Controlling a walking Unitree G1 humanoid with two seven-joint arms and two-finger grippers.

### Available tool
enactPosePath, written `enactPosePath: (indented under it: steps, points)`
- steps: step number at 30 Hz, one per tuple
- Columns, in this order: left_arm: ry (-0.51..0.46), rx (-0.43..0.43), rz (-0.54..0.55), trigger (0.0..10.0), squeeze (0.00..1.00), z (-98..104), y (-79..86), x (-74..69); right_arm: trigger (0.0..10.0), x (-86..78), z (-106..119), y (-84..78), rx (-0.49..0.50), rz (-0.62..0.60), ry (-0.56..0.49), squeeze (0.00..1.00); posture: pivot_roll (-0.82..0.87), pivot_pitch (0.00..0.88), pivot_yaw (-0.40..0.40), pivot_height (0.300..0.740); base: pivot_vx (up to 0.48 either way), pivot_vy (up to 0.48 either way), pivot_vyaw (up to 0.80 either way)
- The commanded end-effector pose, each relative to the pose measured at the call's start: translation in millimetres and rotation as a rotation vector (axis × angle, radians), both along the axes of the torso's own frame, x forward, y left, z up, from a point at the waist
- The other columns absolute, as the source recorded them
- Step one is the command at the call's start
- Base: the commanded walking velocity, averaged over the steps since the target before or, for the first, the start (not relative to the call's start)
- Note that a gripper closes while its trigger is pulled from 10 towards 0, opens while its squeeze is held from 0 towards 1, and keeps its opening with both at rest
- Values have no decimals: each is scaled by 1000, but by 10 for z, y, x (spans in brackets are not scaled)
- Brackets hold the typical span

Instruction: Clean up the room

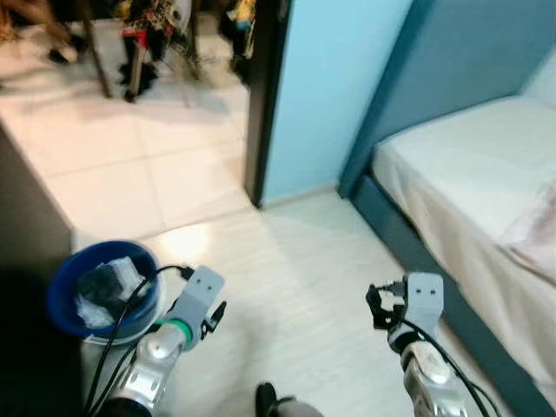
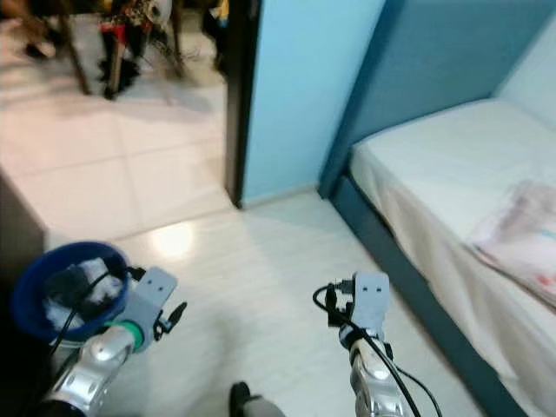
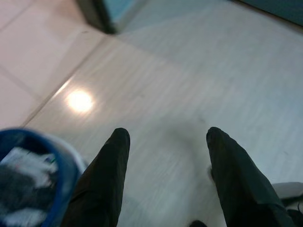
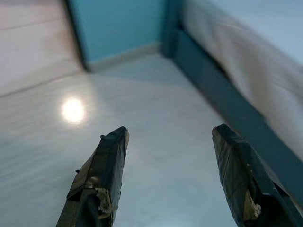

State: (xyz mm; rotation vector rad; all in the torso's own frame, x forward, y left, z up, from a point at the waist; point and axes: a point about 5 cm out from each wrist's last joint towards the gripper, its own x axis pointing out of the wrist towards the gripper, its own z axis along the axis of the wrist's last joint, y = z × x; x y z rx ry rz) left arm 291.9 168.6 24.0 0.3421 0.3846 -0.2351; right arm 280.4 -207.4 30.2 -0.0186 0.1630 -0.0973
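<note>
While both grippers' jaws gape empty over pale floor, the blue bin stands upright, apparently holding crumpled trash.

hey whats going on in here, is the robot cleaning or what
The robot stands on the pale floor between a round blue bin on its left, already holding crumpled grey and white rubbish, and a bed with a white sheet on its right. The left gripper and right gripper are both held out low over bare floor with jaws open and nothing in them.
</note>
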Motion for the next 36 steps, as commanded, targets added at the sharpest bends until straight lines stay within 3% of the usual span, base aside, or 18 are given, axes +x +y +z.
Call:
enactPosePath:
  steps: [1, 10, 16, 28, 32, 34, 36]
  points:
    - [9, -22, 14, 10000, 0, -53, 8, -39, 10000, -106, -135, -45, 10, -25, 56, 0, -60, 110, -34, 740, 0, 0, -788]
    - [-2, -73, 14, 10000, 0, -67, 1, -52, 10000, -96, -138, -58, 14, -25, 58, 0, -61, 103, -38, 740, 0, 0, -787]
    - [-30, -169, -14, 10000, 0, 4, -105, 12, 10000, -29, -76, -47, 15, -14, 26, 0, -68, 86, -40, 740, 0, 0, -781]
    - [-126, -126, 56, 10000, 0, 100, -48, 121, 10000, 35, 2, -46, 10, 3, -17, 0, -69, 70, -45, 740, 0, 0, -781]
    - [-213, -103, 40, 10000, 0, 249, -75, 191, 10000, 120, 154, 4, -2, 37, -94, 0, -65, 69, -47, 740, 0, 0, -781]
    - [-367, -127, -27, 10000, 0, 594, -210, 290, 10000, 243, 427, 99, -3, 86, -220, 0, -60, 76, -46, 740, 0, 0, -778]
    - [-405, -136, -43, 10000, 0, 698, -246, 315, 10000, 272, 494, 123, 2, 94, -247, 0, -48, 82, -45, 740, 0, 0, -775]
